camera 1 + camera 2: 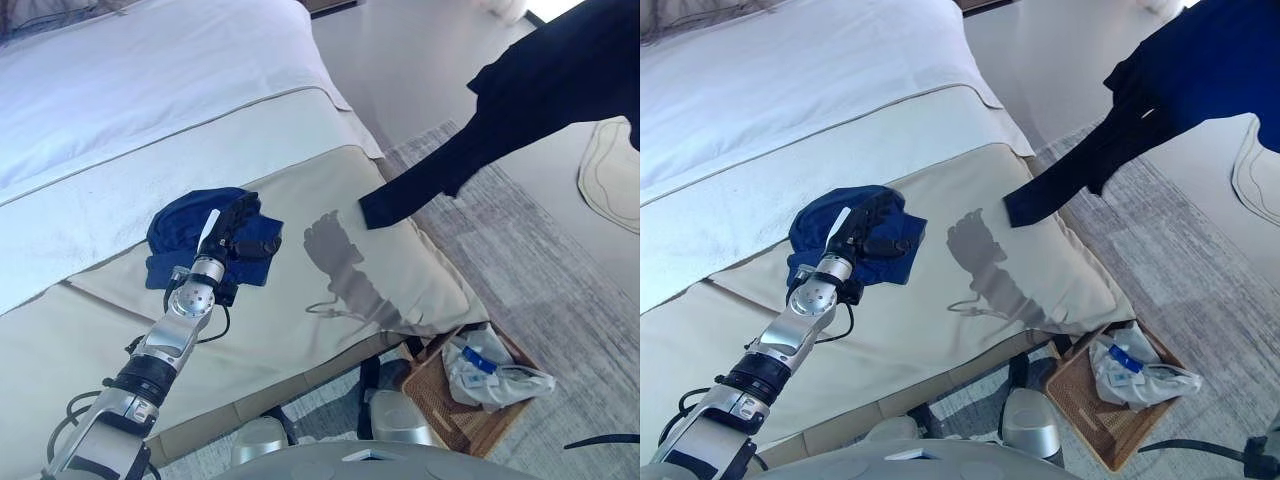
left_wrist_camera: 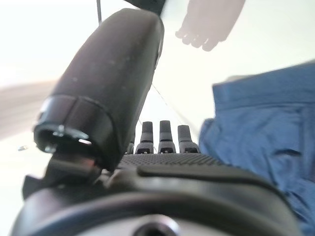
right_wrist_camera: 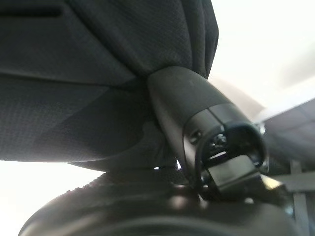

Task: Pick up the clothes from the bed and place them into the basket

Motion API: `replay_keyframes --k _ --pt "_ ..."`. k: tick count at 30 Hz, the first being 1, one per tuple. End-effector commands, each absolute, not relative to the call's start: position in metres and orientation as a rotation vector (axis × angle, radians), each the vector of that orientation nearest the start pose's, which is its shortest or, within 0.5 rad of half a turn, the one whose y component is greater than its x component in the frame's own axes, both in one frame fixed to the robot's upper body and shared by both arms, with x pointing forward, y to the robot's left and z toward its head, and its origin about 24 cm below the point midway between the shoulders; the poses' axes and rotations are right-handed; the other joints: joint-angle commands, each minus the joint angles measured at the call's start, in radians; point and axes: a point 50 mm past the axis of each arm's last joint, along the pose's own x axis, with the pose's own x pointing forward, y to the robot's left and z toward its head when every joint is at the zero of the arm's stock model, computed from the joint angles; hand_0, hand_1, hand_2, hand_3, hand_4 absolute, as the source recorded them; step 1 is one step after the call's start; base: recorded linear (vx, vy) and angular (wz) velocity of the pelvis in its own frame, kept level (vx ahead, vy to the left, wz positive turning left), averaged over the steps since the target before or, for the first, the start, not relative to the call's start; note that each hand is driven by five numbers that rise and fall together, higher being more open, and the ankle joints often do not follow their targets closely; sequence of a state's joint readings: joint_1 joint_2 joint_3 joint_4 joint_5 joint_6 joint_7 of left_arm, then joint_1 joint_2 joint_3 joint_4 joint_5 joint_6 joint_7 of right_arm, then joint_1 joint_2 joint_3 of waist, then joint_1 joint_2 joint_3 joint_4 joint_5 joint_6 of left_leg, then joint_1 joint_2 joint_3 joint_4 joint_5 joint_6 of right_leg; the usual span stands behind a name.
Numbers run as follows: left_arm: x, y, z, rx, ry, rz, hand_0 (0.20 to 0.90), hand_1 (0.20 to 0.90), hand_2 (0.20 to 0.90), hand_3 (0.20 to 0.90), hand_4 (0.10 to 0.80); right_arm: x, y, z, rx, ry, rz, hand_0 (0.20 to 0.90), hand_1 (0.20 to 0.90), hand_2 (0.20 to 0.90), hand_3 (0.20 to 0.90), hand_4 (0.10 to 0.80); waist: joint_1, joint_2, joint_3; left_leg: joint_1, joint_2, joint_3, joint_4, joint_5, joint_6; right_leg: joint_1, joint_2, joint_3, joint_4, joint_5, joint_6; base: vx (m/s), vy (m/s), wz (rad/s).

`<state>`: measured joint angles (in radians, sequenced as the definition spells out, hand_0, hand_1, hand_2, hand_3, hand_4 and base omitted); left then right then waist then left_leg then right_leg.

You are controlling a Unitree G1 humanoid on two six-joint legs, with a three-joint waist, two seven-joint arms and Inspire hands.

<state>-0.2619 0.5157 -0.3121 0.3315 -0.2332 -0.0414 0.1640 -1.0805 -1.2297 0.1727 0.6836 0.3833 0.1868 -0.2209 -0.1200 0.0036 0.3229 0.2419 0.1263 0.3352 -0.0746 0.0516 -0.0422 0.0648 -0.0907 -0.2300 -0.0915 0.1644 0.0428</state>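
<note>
A crumpled blue garment (image 1: pixel 180 228) lies on the beige bed cover (image 1: pixel 330 190). My left hand (image 1: pixel 236 226) hovers above it with fingers straight and open; in the left wrist view the fingers (image 2: pixel 166 133) show beside the blue cloth (image 2: pixel 261 128). My right hand (image 3: pixel 192 105) is shut on a dark navy garment (image 1: pixel 540 90), which hangs in the air at the upper right; its lower end trails to the bed's edge (image 1: pixel 385 205). A brown wicker basket (image 1: pixel 440 400) stands on the floor at the foot of the bed, lower right.
The basket holds white crumpled items (image 1: pixel 495 375). A grey striped rug (image 1: pixel 560 270) covers the floor right of the bed. A pale round mat (image 1: pixel 610 170) lies at the far right. White bedding (image 1: pixel 150 80) covers the far part of the bed.
</note>
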Motion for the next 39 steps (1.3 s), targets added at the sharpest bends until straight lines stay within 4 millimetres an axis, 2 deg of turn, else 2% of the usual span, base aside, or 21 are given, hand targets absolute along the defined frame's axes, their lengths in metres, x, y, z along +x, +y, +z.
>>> replay_keyframes --k 1,10,13,15,17,22,31,38,39 --pt "0.291 0.204 0.039 0.434 0.034 -0.084 0.900 0.900 0.900 0.900 0.800 0.267 -0.393 0.387 -0.655 -0.510 -0.825 0.300 0.300 0.300 0.200 0.100 0.006 -0.050 -0.299 -0.080 -0.015 -0.005 -0.013 -0.078 -0.037 0.031 0.022 0.033 0.018 -0.141 0.053 0.014 -0.023 -0.29" --pt "0.293 0.213 0.042 0.440 0.041 -0.066 0.900 0.900 0.900 0.900 0.800 0.243 -0.417 0.378 -0.622 -0.500 -0.915 0.300 0.300 0.300 0.200 0.100 -0.052 -0.039 -0.305 -0.068 -0.007 0.028 -0.013 -0.085 -0.039 0.005 0.038 0.102 0.009 -0.127 0.056 -0.004 -0.014 -0.22" --pt "0.294 0.216 0.044 0.447 0.040 -0.053 0.900 0.900 0.900 0.900 0.800 0.237 -0.422 0.374 -0.602 -0.506 -0.924 0.300 0.300 0.300 0.200 0.100 -0.059 -0.037 -0.300 -0.067 -0.025 -0.006 -0.013 -0.095 -0.031 0.000 0.047 0.138 0.010 -0.123 0.057 -0.014 -0.017 -0.26" --pt "0.294 0.220 0.045 0.451 0.044 -0.025 0.900 0.900 0.900 0.900 0.800 0.239 -0.421 0.368 -0.593 -0.499 -0.904 0.300 0.300 0.300 0.200 0.100 -0.053 -0.038 -0.293 -0.067 -0.048 -0.061 -0.008 -0.108 -0.015 -0.003 0.054 0.179 0.017 -0.123 0.056 -0.007 -0.023 -0.30" --pt "0.293 0.223 0.045 0.450 0.047 -0.005 0.900 0.900 0.900 0.900 0.800 0.242 -0.420 0.363 -0.590 -0.488 -0.882 0.300 0.300 0.300 0.200 0.100 -0.050 -0.039 -0.291 -0.068 -0.058 -0.086 -0.003 -0.114 -0.007 -0.008 0.059 0.204 0.024 -0.125 0.054 -0.006 -0.024 -0.50" --pt "0.293 0.222 0.045 0.464 0.051 -0.019 0.900 0.900 0.900 0.900 0.800 0.243 -0.425 0.343 -0.580 -0.427 -0.856 0.300 0.300 0.300 0.200 0.100 -0.067 -0.035 -0.290 -0.065 -0.049 -0.069 0.006 -0.117 -0.008 -0.009 0.063 0.224 0.022 -0.123 0.052 -0.019 -0.019 -0.42" --pt "0.299 0.218 0.048 0.480 0.061 -0.058 0.900 0.900 0.900 0.900 0.800 0.252 -0.434 0.262 -0.502 -0.218 -0.778 0.300 0.300 0.300 0.200 0.100 -0.095 -0.014 -0.278 -0.058 -0.047 -0.044 0.007 -0.122 -0.007 -0.022 0.063 0.237 0.027 -0.116 0.057 -0.012 -0.025 -0.03" --pt "0.305 0.211 0.053 0.489 0.072 -0.075 0.900 0.900 0.900 0.900 0.800 0.265 -0.418 0.197 -0.456 -0.075 -0.642 0.300 0.300 0.300 0.200 0.100 -0.111 0.000 -0.262 -0.060 -0.046 -0.015 0.011 -0.121 -0.004 -0.034 0.060 0.236 0.020 -0.102 0.060 -0.007 -0.050 -0.04" --pt "0.305 0.211 0.052 0.490 0.074 -0.076 0.900 0.900 0.900 0.900 0.800 0.266 -0.417 0.195 -0.454 -0.068 -0.634 0.300 0.300 0.300 0.200 0.100 -0.111 0.000 -0.261 -0.060 -0.046 -0.014 0.010 -0.121 -0.004 -0.035 0.060 0.236 0.020 -0.101 0.061 0.003 -0.051 -0.07"
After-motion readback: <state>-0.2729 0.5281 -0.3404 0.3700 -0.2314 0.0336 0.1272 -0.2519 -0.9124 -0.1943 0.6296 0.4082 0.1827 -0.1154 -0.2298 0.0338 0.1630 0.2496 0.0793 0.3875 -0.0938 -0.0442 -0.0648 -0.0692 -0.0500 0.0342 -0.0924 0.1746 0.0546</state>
